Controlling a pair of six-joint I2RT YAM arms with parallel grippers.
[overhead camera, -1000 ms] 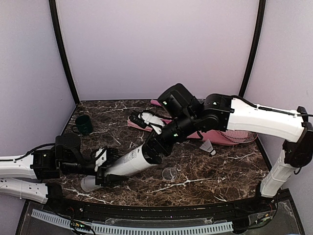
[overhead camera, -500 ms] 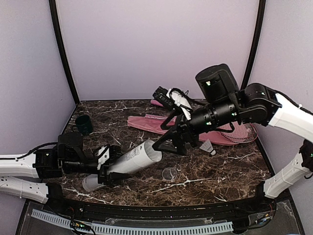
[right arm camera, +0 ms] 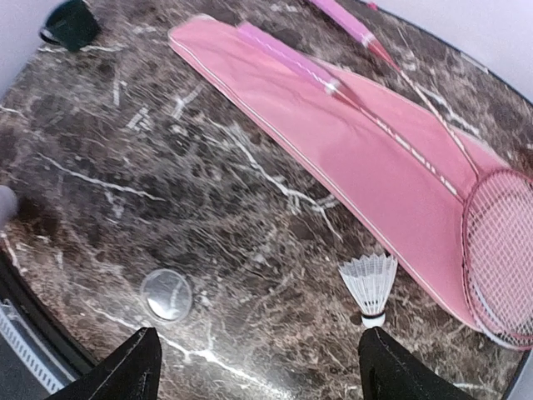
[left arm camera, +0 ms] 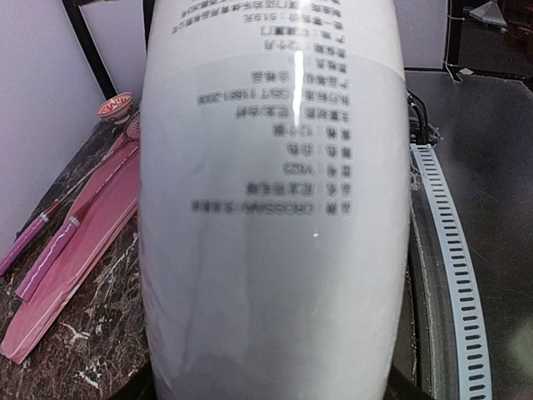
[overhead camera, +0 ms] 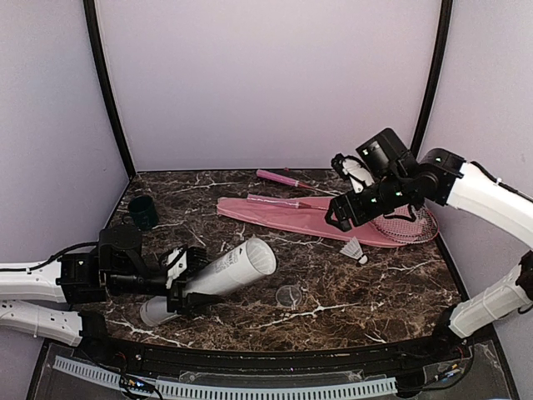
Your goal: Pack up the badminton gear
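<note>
Top external view: the long pale grey tube (overhead camera: pixel 221 273) lies slanted at about 7 o'clock on the marble table (overhead camera: pixel 391 292), its open mouth pointing toward 2 o'clock and its closed end nearest the front edge. The left gripper (overhead camera: pixel 179 287) is clamped around the tube's lower half. In the left wrist view the tube's printed side fills the middle of the picture, with the dark finger bases showing at the bottom corners. The right gripper (overhead camera: pixel 337 215) hangs above the table at about 2 o'clock, over the pink cover (overhead camera: pixel 308 218). In the right wrist view its two fingertips (right arm camera: pixel 137 367) stand far apart with nothing between them. The pink cover stretches flat from the table's middle toward 3 o'clock. A first racket (right arm camera: pixel 283 57) lies along the top of it, handle toward 11 o'clock, its strung head past the cover's wide end at 3 o'clock. The second racket (overhead camera: pixel 279 177) lies behind, its pink handle near the back edge at 12 o'clock. One white shuttlecock (overhead camera: pixel 353 249) lies on the marble at about 4 o'clock, just beside the cover's near edge, apart from the tube. A clear round lid (overhead camera: pixel 289 295) lies flat at 6 o'clock, near the tube's mouth but not touching it. The dark green cup (overhead camera: pixel 142 212) sits at 10 o'clock. An orange-patterned bowl (left arm camera: pixel 115 107) shows in the left wrist view beyond the racket heads.
</note>
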